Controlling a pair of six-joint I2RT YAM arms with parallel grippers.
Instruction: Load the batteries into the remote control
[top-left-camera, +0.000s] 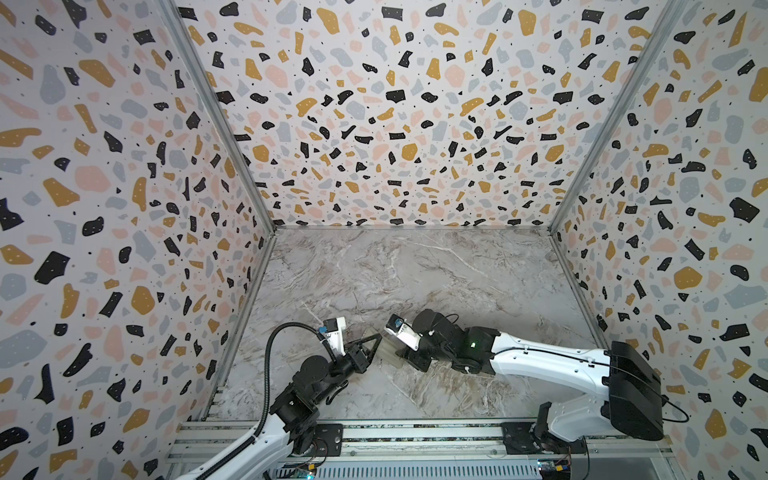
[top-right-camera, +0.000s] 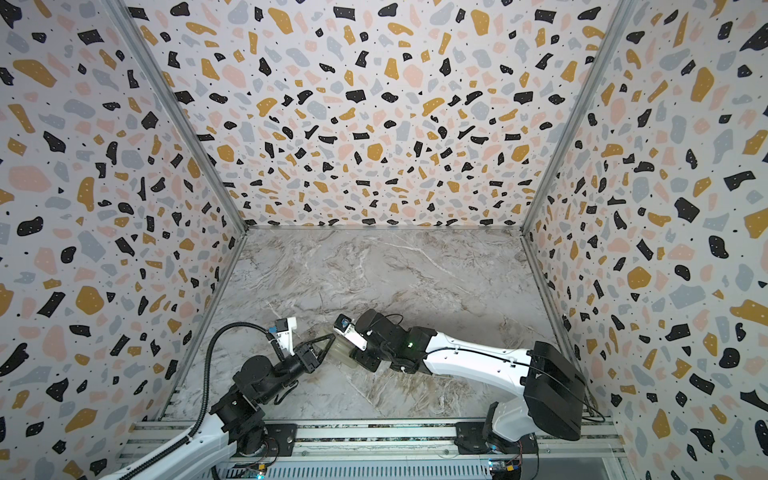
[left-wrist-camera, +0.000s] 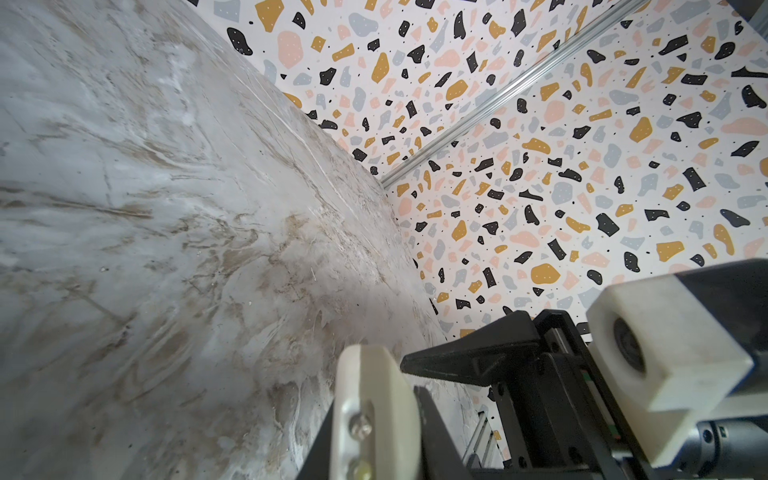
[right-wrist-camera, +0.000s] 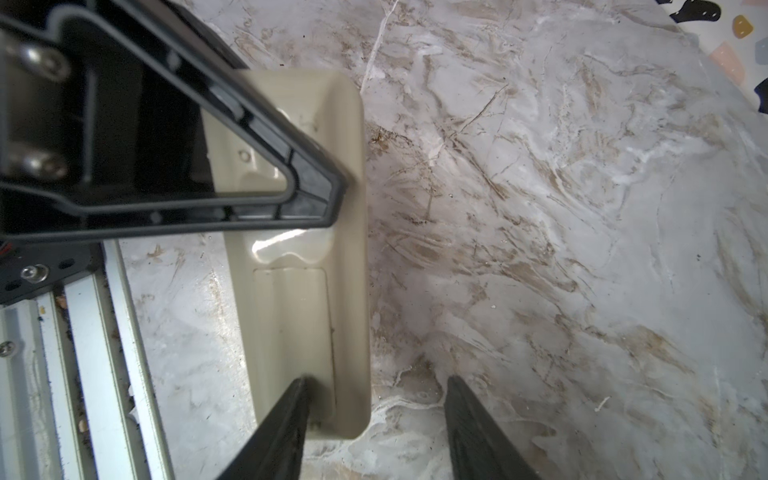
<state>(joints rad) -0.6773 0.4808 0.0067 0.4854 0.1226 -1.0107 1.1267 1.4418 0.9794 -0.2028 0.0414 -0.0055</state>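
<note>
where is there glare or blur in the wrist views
Right wrist view: a bright glare streak on the remote; the right gripper fingers are soft. Left wrist view: the left gripper is blurred up close, and the table edge bows.

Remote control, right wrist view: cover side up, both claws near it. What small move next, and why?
Probably close the open right claw on the remote control while the left still holds it: its back cover looks seated, and no batteries show on the table.

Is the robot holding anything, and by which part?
The remote control looks gripped. The left end effector is closed on the remote control, one finger across its back; the open right end effector straddles one long edge.
</note>
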